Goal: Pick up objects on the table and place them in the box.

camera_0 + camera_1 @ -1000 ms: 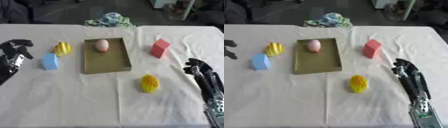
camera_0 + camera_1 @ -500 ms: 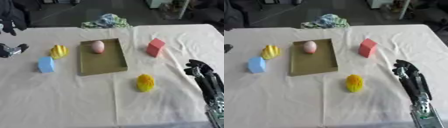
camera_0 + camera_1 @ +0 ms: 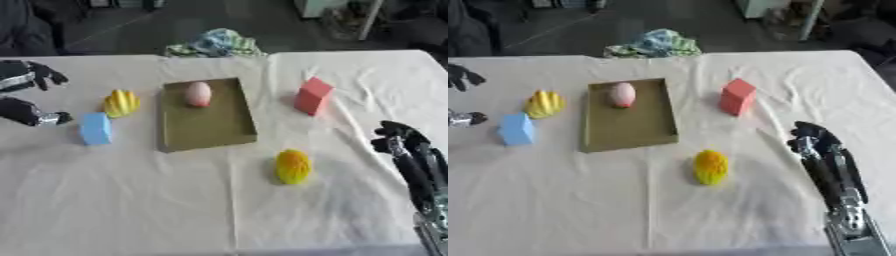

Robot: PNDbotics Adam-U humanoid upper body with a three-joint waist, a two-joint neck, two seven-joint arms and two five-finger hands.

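My left hand [image 3: 26, 95] hangs spread and empty beside the blue foam block [image 3: 95, 128]. My right hand [image 3: 815, 141] hovers at the table's right edge, fingers curled on nothing. Pink egg [image 3: 198, 93] lies inside the flat brown cardboard box [image 3: 210, 127]; yellow ridged fruit [image 3: 293, 166] to the left of it.
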